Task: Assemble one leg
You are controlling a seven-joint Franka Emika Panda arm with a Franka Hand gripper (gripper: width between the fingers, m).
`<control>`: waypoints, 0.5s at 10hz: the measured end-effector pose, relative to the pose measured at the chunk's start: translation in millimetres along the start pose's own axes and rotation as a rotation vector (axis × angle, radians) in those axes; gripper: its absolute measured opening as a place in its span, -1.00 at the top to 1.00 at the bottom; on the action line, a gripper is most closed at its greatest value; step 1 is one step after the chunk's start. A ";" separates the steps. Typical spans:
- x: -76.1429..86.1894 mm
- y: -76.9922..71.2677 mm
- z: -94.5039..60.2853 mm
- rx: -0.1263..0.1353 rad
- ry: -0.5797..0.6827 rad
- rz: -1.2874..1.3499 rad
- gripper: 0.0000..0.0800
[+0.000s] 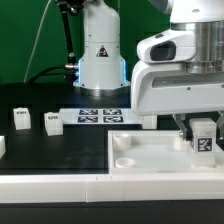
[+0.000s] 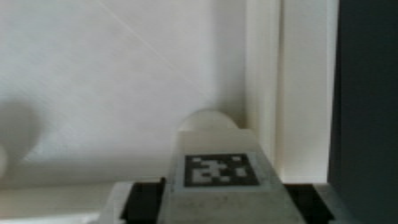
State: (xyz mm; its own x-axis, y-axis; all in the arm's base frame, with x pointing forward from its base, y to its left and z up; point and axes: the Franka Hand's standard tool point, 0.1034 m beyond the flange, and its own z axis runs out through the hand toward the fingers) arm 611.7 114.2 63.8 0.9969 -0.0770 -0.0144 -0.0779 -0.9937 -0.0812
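Observation:
My gripper [image 1: 203, 143] is closing on a leg [image 1: 203, 141], a small white block with a black-and-white tag, upright over the right part of the large white square panel [image 1: 140, 160]. In the wrist view the leg [image 2: 221, 160] sits between my dark fingers [image 2: 150, 198], its tip beside a round socket near the panel's edge [image 2: 267, 90]. I cannot tell whether the leg touches the panel. Two more legs [image 1: 21, 120] [image 1: 52, 123] stand on the black table at the exterior view's left.
The marker board [image 1: 100, 114] lies at the back centre in front of the arm's white base [image 1: 100, 55]. A round socket [image 1: 123, 141] shows at the panel's back left corner. A white block [image 1: 2, 146] sits at the left edge. A white rail [image 1: 60, 188] runs along the front.

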 end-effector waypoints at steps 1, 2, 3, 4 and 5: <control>0.0 0.0 0.0 0.000 0.000 0.022 0.28; 0.0 0.0 0.0 0.000 0.000 0.039 0.28; 0.1 0.2 0.1 0.003 0.001 0.089 0.28; 1.7 1.5 -0.1 0.032 0.006 0.241 0.28; 3.3 2.6 -0.1 0.052 0.018 0.398 0.28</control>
State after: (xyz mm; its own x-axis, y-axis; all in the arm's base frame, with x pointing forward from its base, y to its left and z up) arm 614.8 111.3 63.7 0.8886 -0.4571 -0.0374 -0.4581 -0.8804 -0.1229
